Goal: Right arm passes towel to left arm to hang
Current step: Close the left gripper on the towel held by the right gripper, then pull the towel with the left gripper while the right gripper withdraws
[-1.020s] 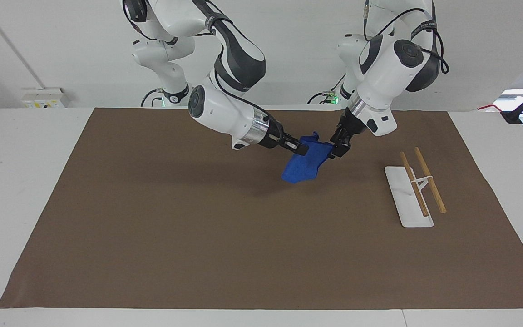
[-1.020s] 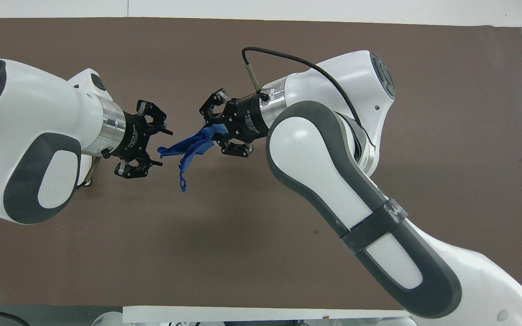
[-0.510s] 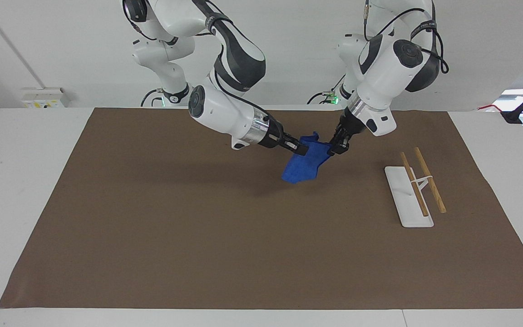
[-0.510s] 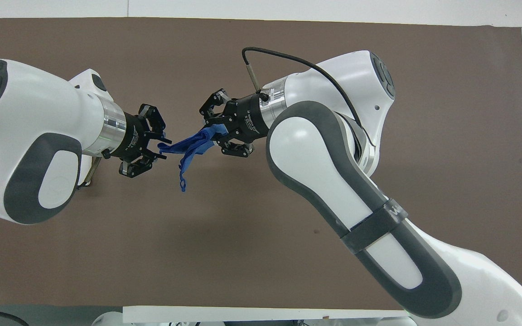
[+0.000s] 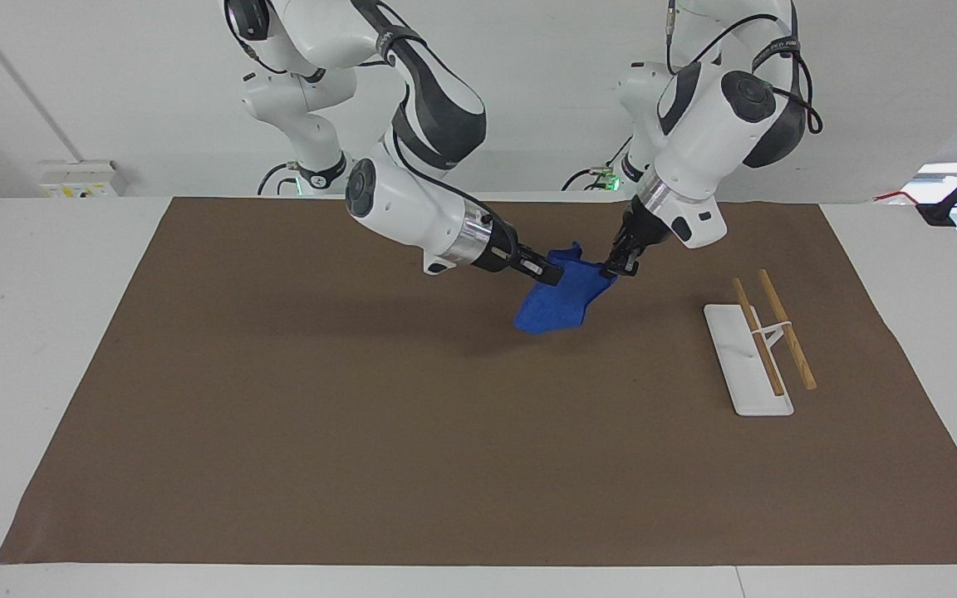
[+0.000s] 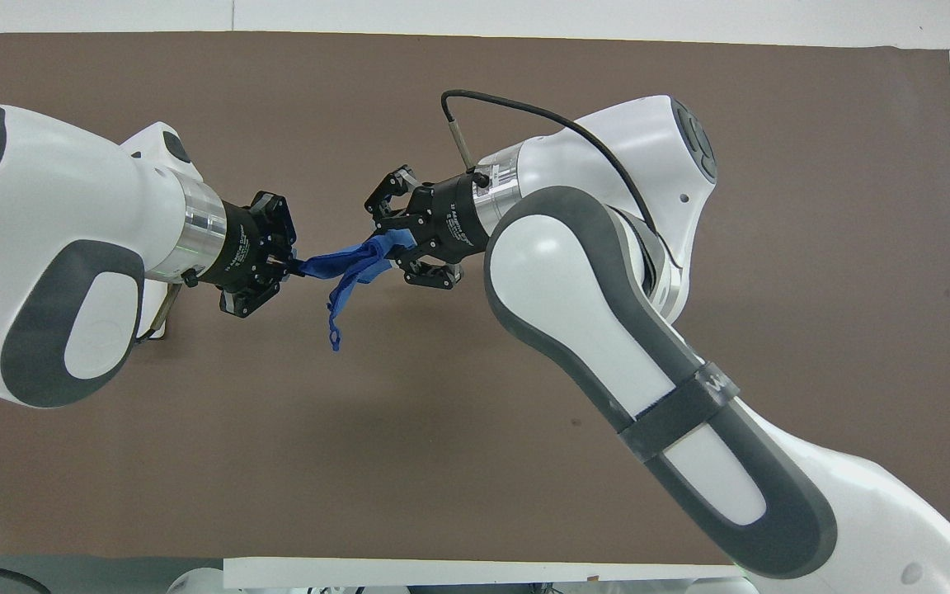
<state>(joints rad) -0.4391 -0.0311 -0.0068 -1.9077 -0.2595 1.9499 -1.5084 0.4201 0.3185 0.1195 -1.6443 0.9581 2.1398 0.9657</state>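
The blue towel (image 5: pixel 560 305) hangs in the air over the middle of the brown mat, stretched between both grippers. It also shows in the overhead view (image 6: pixel 341 266), with its small loop dangling at the lowest corner. My right gripper (image 5: pixel 548 272) is shut on one end of the towel; it shows in the overhead view (image 6: pixel 386 244) too. My left gripper (image 5: pixel 620 267) is shut on the other corner of the towel, and shows in the overhead view (image 6: pixel 289 265).
A white rack (image 5: pixel 746 363) with two wooden rods stands on the mat toward the left arm's end of the table. In the overhead view the left arm hides nearly all of it. The brown mat (image 5: pixel 321 432) covers most of the table.
My left gripper has closed its fingers onto the towel's free corner. The right gripper has held the towel in place throughout.
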